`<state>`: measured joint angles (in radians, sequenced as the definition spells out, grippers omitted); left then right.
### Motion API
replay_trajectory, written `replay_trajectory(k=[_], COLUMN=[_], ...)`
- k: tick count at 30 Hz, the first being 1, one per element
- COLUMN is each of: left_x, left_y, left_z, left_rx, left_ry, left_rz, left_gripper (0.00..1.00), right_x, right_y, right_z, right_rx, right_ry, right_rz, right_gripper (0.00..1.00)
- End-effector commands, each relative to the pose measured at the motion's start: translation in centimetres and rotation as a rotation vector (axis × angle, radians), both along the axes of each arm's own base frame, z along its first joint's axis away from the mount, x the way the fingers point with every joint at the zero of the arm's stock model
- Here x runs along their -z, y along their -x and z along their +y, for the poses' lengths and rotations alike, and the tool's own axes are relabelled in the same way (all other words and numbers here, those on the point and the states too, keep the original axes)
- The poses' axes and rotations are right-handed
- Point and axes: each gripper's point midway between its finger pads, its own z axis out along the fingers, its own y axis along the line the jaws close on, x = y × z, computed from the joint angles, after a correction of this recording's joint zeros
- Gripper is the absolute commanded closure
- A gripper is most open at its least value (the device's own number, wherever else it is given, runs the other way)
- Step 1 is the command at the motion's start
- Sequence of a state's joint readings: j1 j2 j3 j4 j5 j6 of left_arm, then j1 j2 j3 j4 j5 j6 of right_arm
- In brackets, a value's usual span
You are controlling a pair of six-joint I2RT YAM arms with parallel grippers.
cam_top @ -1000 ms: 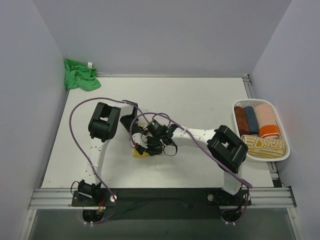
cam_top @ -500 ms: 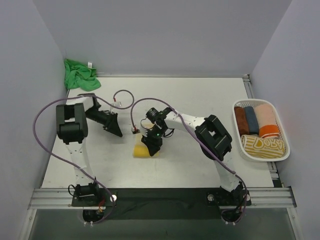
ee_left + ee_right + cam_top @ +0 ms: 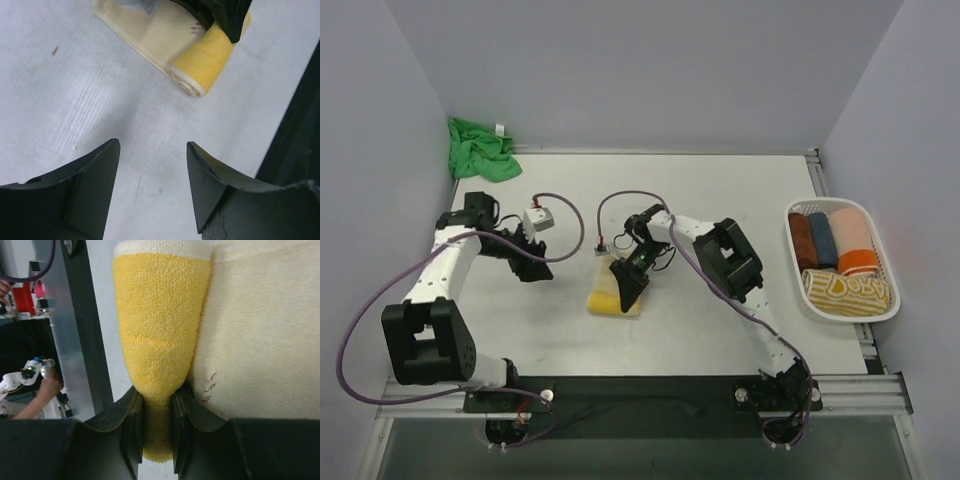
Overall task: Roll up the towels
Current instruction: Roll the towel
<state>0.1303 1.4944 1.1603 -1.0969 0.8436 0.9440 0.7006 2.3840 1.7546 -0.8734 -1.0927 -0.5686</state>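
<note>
Right wrist view: the right gripper [image 3: 157, 400] is clenching the rolled end of the yellow towel [image 3: 160, 330], mid-table in the top view. The left gripper [image 3: 153, 146] is hanging released nearby, touching nothing, so a slipping pinch could be unravelling the roll. The green towel [image 3: 480, 150] is lying crumpled upper left and the basket [image 3: 850, 318] is sitting far right, neither obstructing.

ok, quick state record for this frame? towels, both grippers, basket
yellow towel: middle of the table, partly rolled, the rest lying flat
right gripper: shut on the rolled end of the yellow towel
left gripper: open, empty, over bare table, apart from the yellow towel
green towel: crumpled in the far left corner, not rolled
basket: at the right edge of the table, holds rolled towels
status: neither loose towel fully rolled
</note>
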Motion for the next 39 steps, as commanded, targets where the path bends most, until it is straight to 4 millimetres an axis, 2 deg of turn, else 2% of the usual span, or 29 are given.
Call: replay_trajectory(k=[1, 3, 4, 5, 7, 8, 11, 16, 22, 25, 28, 29, 30, 31, 32, 33, 35, 37, 38, 39], left_x=[1.1, 1.2, 1.4, 2.7, 3.2, 4.0, 4.6, 5.6, 8.0, 9.6, 10.5, 10.6, 10.8, 11.0, 10.8, 11.0, 11.2, 11.0, 11.3, 11.2], left_y=[-1.0, -0.1, 0.4, 1.3, 1.5, 2.5, 3.0, 3.2, 3.9, 4.5, 5.6, 5.9, 6.3, 7.4, 7.7, 8.7, 9.8, 11.1, 11.6, 12.0], left_z=[-3.2, -5.3, -7.3, -7.9, -9.1, -10.0, -12.0, -13.9, -15.4, -15.5, -15.2, -15.3, -15.2, -14.9, -15.1, -14.4, -13.9, -13.3, -13.0, -12.7], left_rx=[0.147, 0.215, 0.291, 0.332, 0.378, 0.421, 0.489, 0.573, 0.657, 0.694, 0.728, 0.736, 0.742, 0.766, 0.772, 0.782, 0.774, 0.775, 0.767, 0.762], left_ry=[-0.141, -0.163, -0.184, -0.208, -0.237, -0.235, -0.243, -0.251, -0.253, -0.271, -0.276, -0.274, -0.275, -0.284, -0.281, -0.294, -0.303, -0.309, -0.317, -0.324], left_rz=[-0.275, -0.356, -0.413, -0.415, -0.473, -0.473, -0.533, -0.624, -0.58, -0.519, -0.458, -0.44, -0.413, -0.362, -0.333, -0.268, -0.178, -0.074, -0.03, 0.007], left_gripper=[0.34, 0.32, 0.31, 0.31, 0.31, 0.31, 0.31, 0.3, 0.31, 0.36, 0.51, 0.58, 0.7, 0.74, 0.78, 0.83, 0.85, 0.87, 0.88, 0.89], right_x=[1.4, 1.5, 1.9, 2.0, 2.2, 2.3, 2.8, 3.1, 3.4, 3.4, 3.5, 3.5, 3.6, 3.4, 3.2, 2.7, 1.9, 0.0, -0.8, -2.4], right_y=[1.1, 0.9, 0.9, 0.8, 0.7, 0.6, 0.5, 0.6, 0.4, 0.2, 0.0, -0.2, -0.2, -0.7, -1.0, -1.4, -2.7, -4.2, -5.1, -5.7], right_z=[-1.3, -1.2, -1.2, -1.1, -1.2, -1.3, -1.4, -1.6, -1.7, -1.9, -2.2, -2.2, -2.3, -2.5, -2.5, -2.6, -2.9, -3.0, -3.3, -3.4], right_rx=[-0.008, -0.011, -0.01, -0.006, -0.003, 0.001, 0.017, 0.021, 0.023, 0.025, 0.027, 0.026, 0.026, 0.031, 0.037, 0.047, 0.088, 0.122, 0.156, 0.173], right_ry=[0.069, 0.067, 0.076, 0.077, 0.088, 0.092, 0.108, 0.109, 0.111, 0.114, 0.119, 0.118, 0.127, 0.128, 0.133, 0.131, 0.149, 0.144, 0.146, 0.125], right_rz=[0.081, 0.072, 0.079, 0.083, 0.085, 0.087, 0.11, 0.124, 0.12, 0.115, 0.104, 0.096, 0.09, 0.071, 0.063, 0.047, 0.024, -0.033, -0.039, -0.069], right_gripper=[1.0, 1.0, 1.0, 1.0, 1.0, 1.0, 1.0, 1.0, 1.0, 1.0, 0.98, 0.96, 0.93, 0.91, 0.85, 0.81, 0.67, 0.57, 0.48, 0.43])
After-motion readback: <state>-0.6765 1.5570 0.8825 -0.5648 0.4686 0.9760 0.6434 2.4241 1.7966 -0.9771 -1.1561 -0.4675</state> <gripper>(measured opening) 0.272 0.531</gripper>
